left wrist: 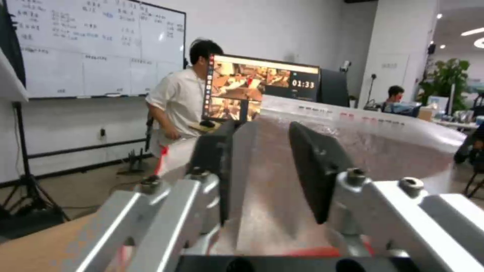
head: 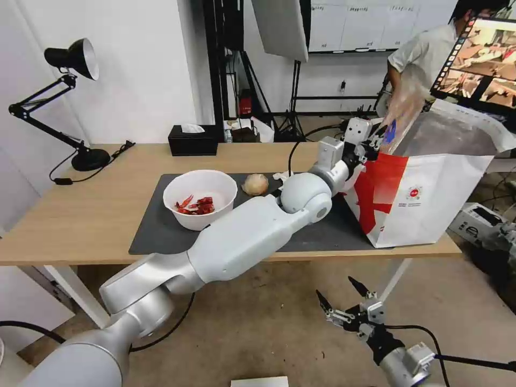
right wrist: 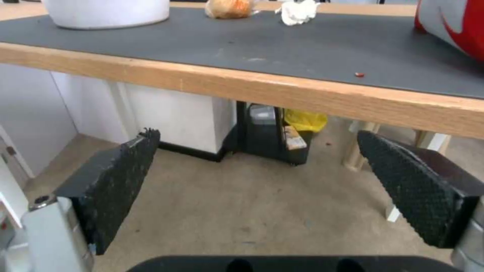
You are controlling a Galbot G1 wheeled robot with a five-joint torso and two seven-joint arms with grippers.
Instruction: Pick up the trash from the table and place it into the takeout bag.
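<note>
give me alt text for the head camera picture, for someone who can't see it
The robot's left gripper is letting go of a clear plastic bag over the mouth of a red-and-white takeout bag standing at the right end of a light-wood table. On the grey mat sit a white bowl of red scraps and a tan wrapped ball. The right gripper hangs open below the table.

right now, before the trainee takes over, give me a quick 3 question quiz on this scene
1. True or false: the right gripper hangs below the table edge with its fingers open.
2. What lies in the white bowl? A) red scraps B) a tissue C) nothing
3. Fill in: the left gripper is letting go of a clear plastic bag over the ____.
Key: 1 true; 2 A; 3 takeout bag.
</note>
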